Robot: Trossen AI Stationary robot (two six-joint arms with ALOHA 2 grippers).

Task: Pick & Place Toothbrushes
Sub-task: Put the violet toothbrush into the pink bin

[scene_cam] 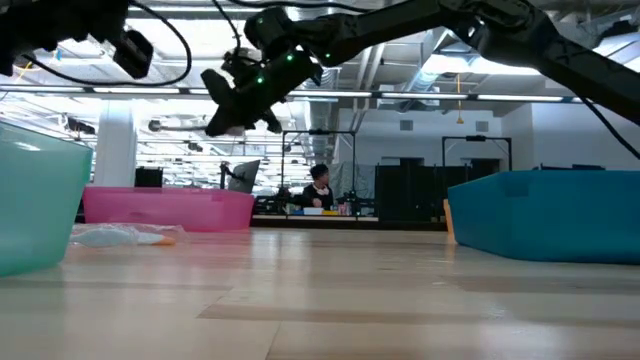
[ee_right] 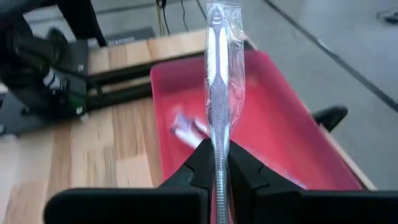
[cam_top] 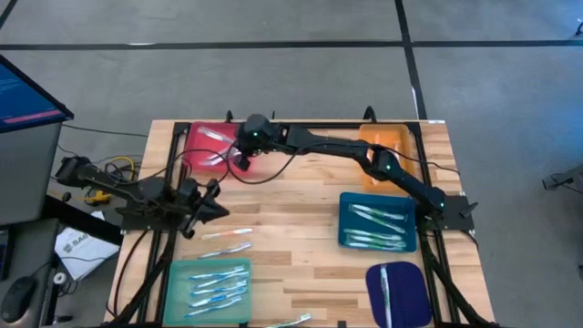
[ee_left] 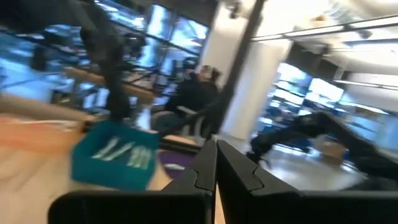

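Pinched between the dark fingers of the right hand (ee_right: 217, 163) is a white toothbrush in a clear plastic wrapper (ee_right: 219, 74), held above the flat pink rectangular tray (ee_right: 273, 124) at the far left of the wooden table (cam_top: 301, 205), where another wrapped brush already lies. Other toothbrushes lie in the light-green tray (cam_top: 211, 287), the teal tray (cam_top: 376, 221) and the dark-blue one (cam_top: 398, 293) (three more lie loose on the boards). Over the table's left edge the left hand (cam_top: 208, 208) moves with its fingers shut on nothing.

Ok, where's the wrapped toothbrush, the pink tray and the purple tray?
wrapped toothbrush (ee_right: 217, 87): right wrist view, middle of its handle, above the right gripper's fingers.
pink tray (ee_right: 273, 124): right wrist view, bare floor of the tray.
purple tray (cam_top: 410, 292): high view, bare floor.
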